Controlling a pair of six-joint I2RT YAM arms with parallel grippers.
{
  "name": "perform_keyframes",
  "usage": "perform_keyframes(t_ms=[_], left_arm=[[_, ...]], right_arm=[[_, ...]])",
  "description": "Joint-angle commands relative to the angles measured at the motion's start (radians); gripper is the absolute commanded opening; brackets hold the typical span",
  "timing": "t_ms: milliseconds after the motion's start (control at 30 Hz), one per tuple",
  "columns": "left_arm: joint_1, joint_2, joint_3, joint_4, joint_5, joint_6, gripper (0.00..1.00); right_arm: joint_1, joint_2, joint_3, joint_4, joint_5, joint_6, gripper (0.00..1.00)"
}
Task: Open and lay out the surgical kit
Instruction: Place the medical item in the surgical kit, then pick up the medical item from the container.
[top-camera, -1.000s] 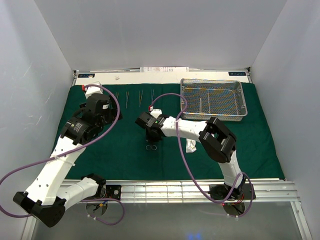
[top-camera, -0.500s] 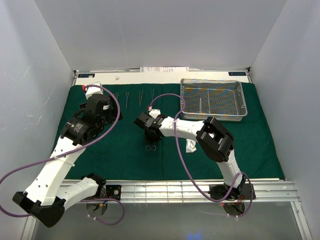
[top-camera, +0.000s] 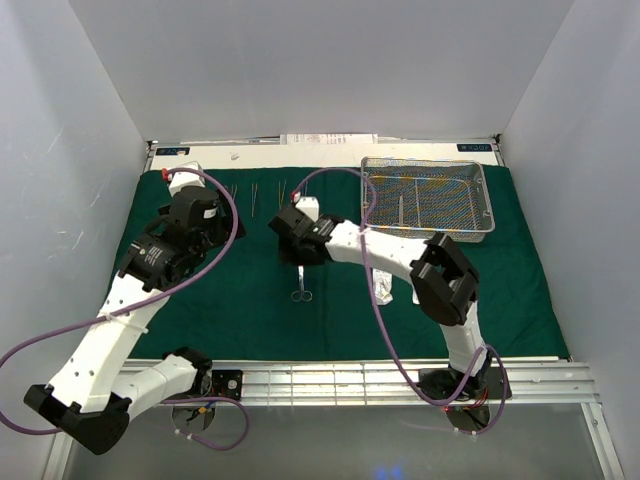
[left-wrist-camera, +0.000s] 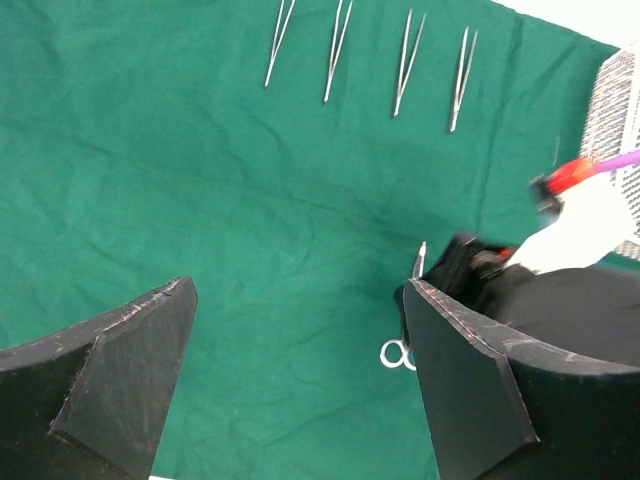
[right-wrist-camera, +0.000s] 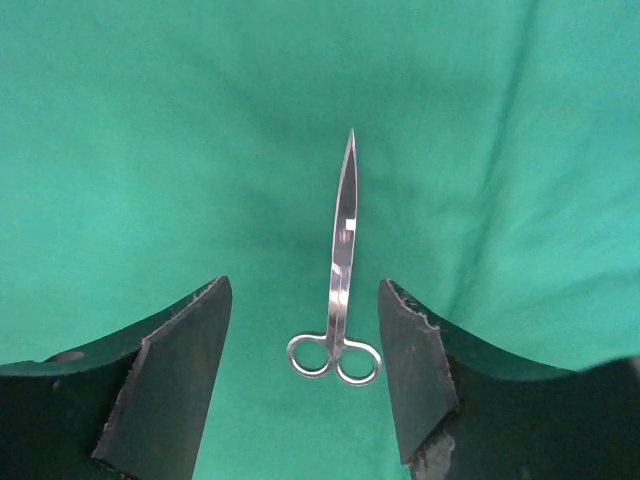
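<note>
The dark green cloth (top-camera: 230, 300) of the surgical kit lies spread flat. Slim metal scissors (right-wrist-camera: 343, 230) lie closed on it, rings nearest my right wrist camera, also visible as scissors (top-camera: 301, 285) in the top view. My right gripper (right-wrist-camera: 303, 285) hangs open just above them, a finger on each side, touching nothing. Several forceps (left-wrist-camera: 338, 45) lie in a row at the back. The silver mesh tray (top-camera: 484, 200) sits at the back right. My left gripper (left-wrist-camera: 298, 290) is open and empty over the cloth's left part.
A small clear packet (top-camera: 381, 290) lies on the cloth beside the right arm. A few thin instruments (top-camera: 402, 207) rest inside the tray. White papers (top-camera: 330, 138) lie behind the cloth. White walls close in the left, right and back.
My right gripper has opened and let go of the scissors, which now lie on the cloth, and it has drawn back toward the rear. The left arm has not moved.
</note>
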Motion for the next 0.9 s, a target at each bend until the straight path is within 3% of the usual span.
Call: perform_keyframes(t_ms=[0, 233, 467, 600, 867], left_arm=[[-0.004, -0.014, 0.053, -0.005, 0.013, -0.017, 0.96], [-0.004, -0.010, 0.058, 0.004, 0.050, -0.025, 0.98], [-0.004, 0.028, 0.037, 0.009, 0.069, -0.052, 0.98], [-0.004, 0.056, 0.032, 0.021, 0.082, -0.061, 0.98], [-0.004, 0.099, 0.040, 0.024, 0.089, -0.087, 0.98]], right_arm=[[-0.066, -0.137, 0.088, -0.015, 0.070, -0.103, 0.67], [-0.302, -0.228, 0.089, -0.034, 0.070, -0.313, 0.67], [-0.530, -0.182, 0.147, -0.018, -0.009, -0.485, 0.60], [-0.644, -0.104, 0.172, 0.000, -0.062, -0.508, 0.56], [-0.736, 0.025, 0.181, 0.000, -0.121, -0.513, 0.50]])
